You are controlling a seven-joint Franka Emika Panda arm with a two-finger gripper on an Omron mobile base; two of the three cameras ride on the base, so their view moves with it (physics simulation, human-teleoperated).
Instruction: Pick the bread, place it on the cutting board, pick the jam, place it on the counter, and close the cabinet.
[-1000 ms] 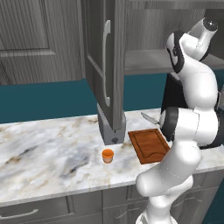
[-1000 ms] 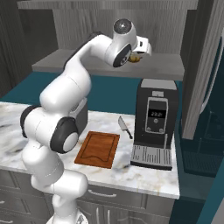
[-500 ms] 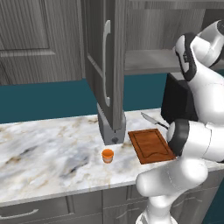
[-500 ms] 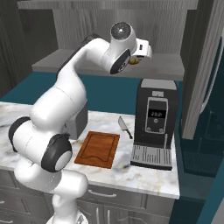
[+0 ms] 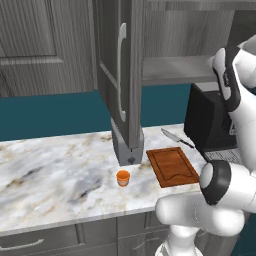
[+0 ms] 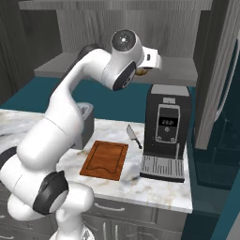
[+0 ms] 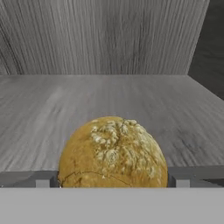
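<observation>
Since before, arm drew back; closed gripper fingers hold the round golden-brown bread off grey cabinet shelf, free room behind.

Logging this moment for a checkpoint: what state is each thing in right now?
cabinet: door open.
bread: held in the gripper, lifted off the cabinet shelf.
gripper: closed on the bread, drawing it away from the shelf.
jam: upright on the counter.
cutting board: flat on the counter, nothing on it.
knife: lying on the counter beside the coffee machine.
</observation>
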